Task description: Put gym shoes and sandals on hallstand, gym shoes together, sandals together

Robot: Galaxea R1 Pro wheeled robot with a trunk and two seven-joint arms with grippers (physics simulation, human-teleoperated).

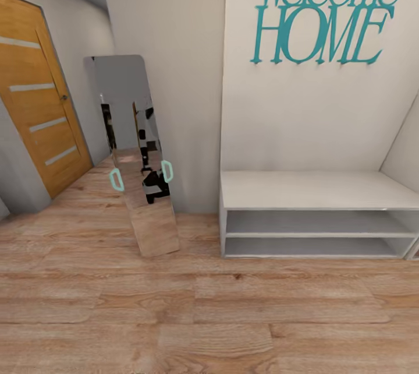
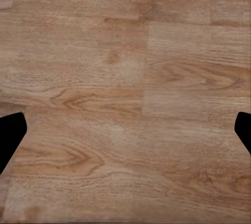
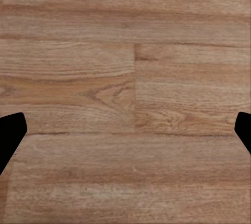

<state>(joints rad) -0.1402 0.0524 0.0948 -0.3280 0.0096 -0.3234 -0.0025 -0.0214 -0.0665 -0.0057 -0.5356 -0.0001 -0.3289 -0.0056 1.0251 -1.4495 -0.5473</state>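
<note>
Both the left tool [image 2: 125, 130] and the right tool [image 3: 125, 130] hang wide open and empty over bare corridor floor [image 1: 233, 316], while the hallstand [image 1: 314, 190] stands ahead and rightward, long axis along the wall, beside a leaning mirror [image 1: 137, 152]; no shoes or sandals are visible.

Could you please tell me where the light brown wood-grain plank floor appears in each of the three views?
Head view: the light brown wood-grain plank floor spans the lower part, below the pale grey low shoe rack.
Left wrist view: planks lie behind the dark fingertips.
Right wrist view: likewise.
Shared landmark: the plank seams.
</note>
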